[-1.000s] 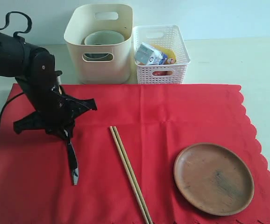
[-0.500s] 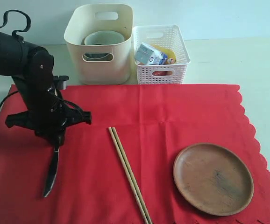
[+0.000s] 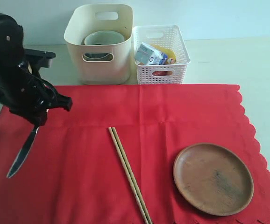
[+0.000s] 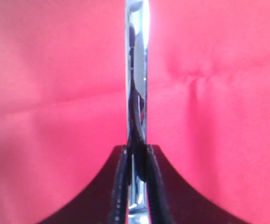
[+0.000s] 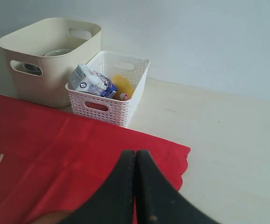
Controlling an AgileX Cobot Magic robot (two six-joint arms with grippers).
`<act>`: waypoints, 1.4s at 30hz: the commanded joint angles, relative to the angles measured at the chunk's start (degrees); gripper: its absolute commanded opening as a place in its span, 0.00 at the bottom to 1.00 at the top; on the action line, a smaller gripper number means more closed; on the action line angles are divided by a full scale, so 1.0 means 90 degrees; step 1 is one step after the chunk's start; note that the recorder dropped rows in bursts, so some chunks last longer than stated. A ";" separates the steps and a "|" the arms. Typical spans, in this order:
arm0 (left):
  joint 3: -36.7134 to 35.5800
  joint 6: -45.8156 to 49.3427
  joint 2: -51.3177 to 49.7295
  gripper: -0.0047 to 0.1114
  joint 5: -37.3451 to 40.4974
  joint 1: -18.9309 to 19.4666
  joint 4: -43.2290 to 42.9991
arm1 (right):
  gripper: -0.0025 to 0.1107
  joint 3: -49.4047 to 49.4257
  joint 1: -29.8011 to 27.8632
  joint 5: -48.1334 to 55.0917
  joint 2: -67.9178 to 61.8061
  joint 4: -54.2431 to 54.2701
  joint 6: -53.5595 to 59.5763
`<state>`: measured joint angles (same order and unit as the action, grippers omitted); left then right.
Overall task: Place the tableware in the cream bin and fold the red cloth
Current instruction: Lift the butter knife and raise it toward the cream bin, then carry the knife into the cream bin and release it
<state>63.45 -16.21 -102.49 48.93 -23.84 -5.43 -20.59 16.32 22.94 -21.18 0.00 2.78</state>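
**Left end effector [image 3: 35, 124] clamped on the knife over the red cloth**

The left end effector [image 4: 136, 156] had its jaws pinched on the handle of the metal knife [image 3: 22, 153]. The blade hung tilted, tip down, over the left part of the red cloth [image 3: 181, 112]. I couldn't tell whether the tip touched the fabric. Seen from the wrist, the knife [image 4: 137, 70] ran edge-on straight out from the jaws.

The right end effector [image 5: 135, 154] was fully closed with nothing in it, facing the cloth's far right corner.

The cream bin [image 3: 100, 65] stood on the desk [image 3: 247, 60] just behind the cloth, with a white bowl [image 3: 104, 38] inside. Right beside it sat a white lattice basket [image 3: 162, 70] holding a milk carton [image 3: 149, 53].

On the cloth, the chopsticks [image 3: 129, 175] lay side by side near the middle. The round wooden plate [image 3: 213, 178] sat toward the near right corner, apart from them.
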 commanded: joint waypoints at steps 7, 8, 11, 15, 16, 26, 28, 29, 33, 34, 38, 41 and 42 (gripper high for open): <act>0.0249 0.1390 0.0704 0.04 0.0242 0.0537 0.0027 | 0.02 0.0021 -0.0005 -0.0063 0.0046 0.0000 0.0001; 0.0377 0.1484 0.0716 0.04 0.0269 0.0574 0.0027 | 0.02 0.0021 -0.0005 -0.0063 0.0046 0.0000 0.0001; 0.0811 0.1717 0.0714 0.04 0.0269 0.0659 0.0027 | 0.02 0.0021 -0.0005 -0.0063 0.0046 0.0000 0.0001; 0.1478 0.1981 0.0674 0.04 0.0157 0.0660 0.0070 | 0.02 0.0021 -0.0005 -0.0063 0.0046 0.0000 0.0001; 0.1662 0.1982 0.0636 0.04 0.0101 0.0660 0.0076 | 0.02 0.0021 -0.0005 -0.0063 0.0046 0.0000 0.0001; 0.2953 0.1982 0.0223 0.04 -0.1397 0.0660 0.0311 | 0.02 0.0021 -0.0005 -0.0020 0.0046 0.0000 0.0001; 0.3111 0.1982 0.0090 0.04 -0.1782 0.0660 0.0450 | 0.02 0.0021 -0.0005 -0.0020 0.0046 0.0000 0.0001; 0.3195 0.1982 0.0000 0.04 -0.1941 0.0660 0.0566 | 0.02 0.0021 -0.0005 -0.0020 0.0046 0.0000 0.0001; 0.3534 0.1982 -0.0386 0.04 -0.2521 0.0660 0.0987 | 0.02 0.0021 -0.0005 -0.0020 0.0046 0.0000 0.0001; 0.3624 0.1982 -0.0498 0.04 -0.2700 0.0660 0.1050 | 0.02 0.0021 -0.0005 -0.0020 0.0046 0.0000 0.0001; 0.3851 0.1968 -0.0898 0.04 -0.3499 0.0660 0.1393 | 0.02 0.0021 -0.0005 -0.0020 0.0046 0.0000 0.0001; 0.3912 0.1968 -0.1186 0.04 -0.4117 0.0660 0.1768 | 0.02 0.0021 -0.0005 -0.0020 0.0046 0.0000 0.0001; 0.3923 0.1968 -0.1298 0.04 -0.4322 0.0660 0.1873 | 0.02 0.0021 -0.0005 -0.0020 0.0046 0.0000 0.0001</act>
<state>97.98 1.51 -112.29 16.17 -18.05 8.46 -20.59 16.32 22.94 -21.18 0.00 2.78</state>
